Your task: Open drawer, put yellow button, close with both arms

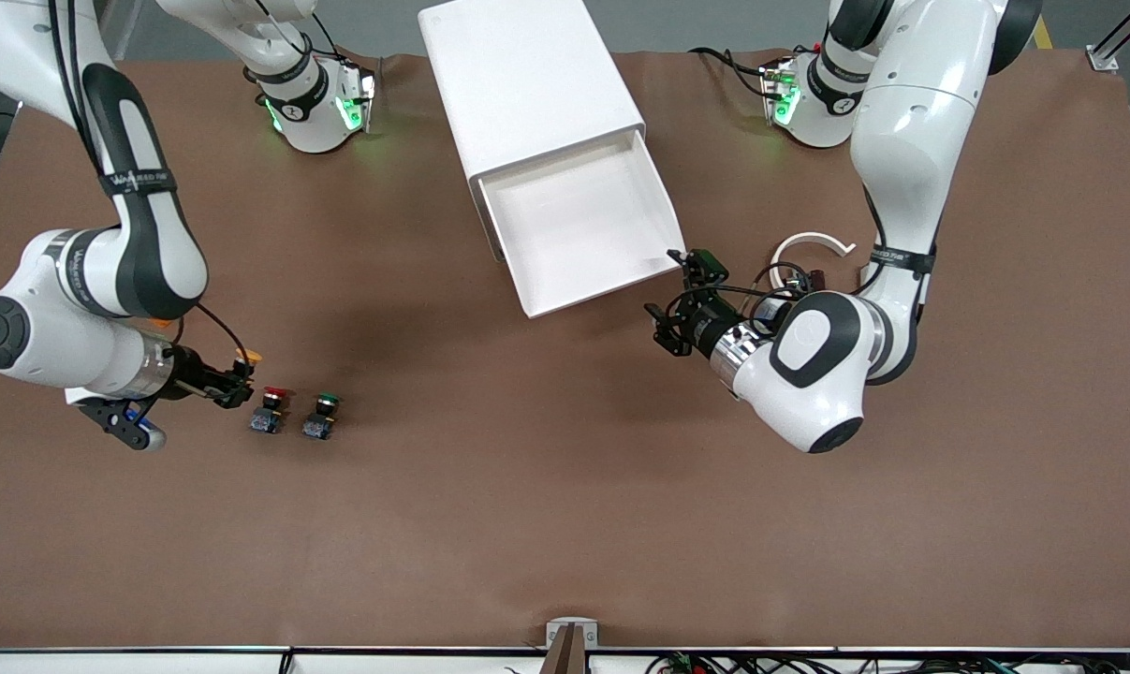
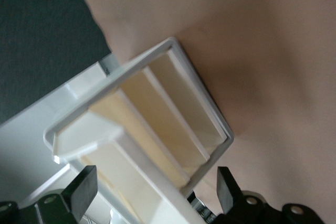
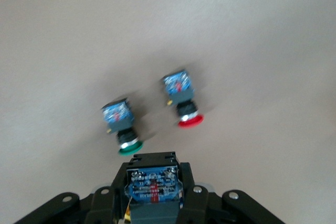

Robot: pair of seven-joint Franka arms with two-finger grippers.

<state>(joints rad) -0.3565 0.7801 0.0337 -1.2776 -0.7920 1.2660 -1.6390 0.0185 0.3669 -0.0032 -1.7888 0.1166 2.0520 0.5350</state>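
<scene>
Two arms are at work here, and each has its own job. The right gripper (image 1: 237, 382) is at the right arm's end of the table, and its fingers are clamped tight on the yellow button (image 1: 246, 357). In the right wrist view the button's blue base block (image 3: 152, 190) sits squeezed between the black fingers. It is lifted well off the brown table (image 1: 565, 524).

Right beside it, the red button (image 1: 271, 408) and the green button (image 1: 321, 416) rest on the table, close to each other and a bit nearer the front camera.

The drawer (image 1: 579, 225) is the top one of the white cabinet (image 1: 527, 84), and it is pulled out and has nothing in it. It lies well apart from the yellow button, toward the middle of the table and farther from the front camera. So I think the right arm must carry the button up and across toward the left arm's end until it hangs over the tray.

The left gripper (image 1: 682, 304) is by the drawer's front corner. Its fingers (image 2: 84, 190) are spread apart and grip nothing. This arm is moving. It is the nearer one to the drawer, so it is well placed to help push later.
</scene>
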